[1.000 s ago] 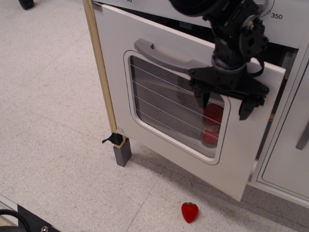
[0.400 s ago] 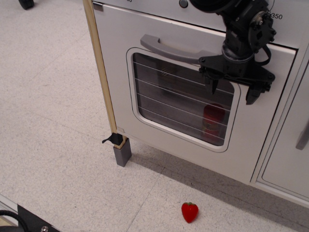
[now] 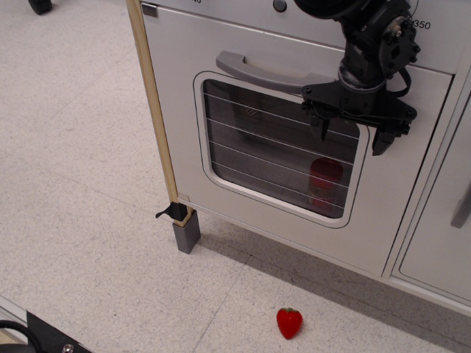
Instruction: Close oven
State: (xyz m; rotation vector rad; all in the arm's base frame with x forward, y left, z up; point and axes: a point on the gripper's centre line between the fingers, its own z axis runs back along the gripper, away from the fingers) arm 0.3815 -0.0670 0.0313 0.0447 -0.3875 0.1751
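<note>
The white oven door (image 3: 191, 132) with its rounded wire-lined window (image 3: 276, 151) and grey bar handle (image 3: 265, 73) stands flush with the oven front, shut. A red can (image 3: 325, 176) shows inside through the window. My black gripper (image 3: 353, 136) is open and empty, its fingers spread in front of the door's upper right corner, just right of the handle's end.
A plain white cabinet door (image 3: 441, 220) with a small grey handle (image 3: 462, 206) stands to the right. A red toy strawberry (image 3: 289, 322) lies on the speckled floor in front. A wooden side post (image 3: 156, 118) ends in a grey leg (image 3: 187, 236).
The oven door swung from hanging open to shut against the oven front. My gripper moved back with it and stays open.
</note>
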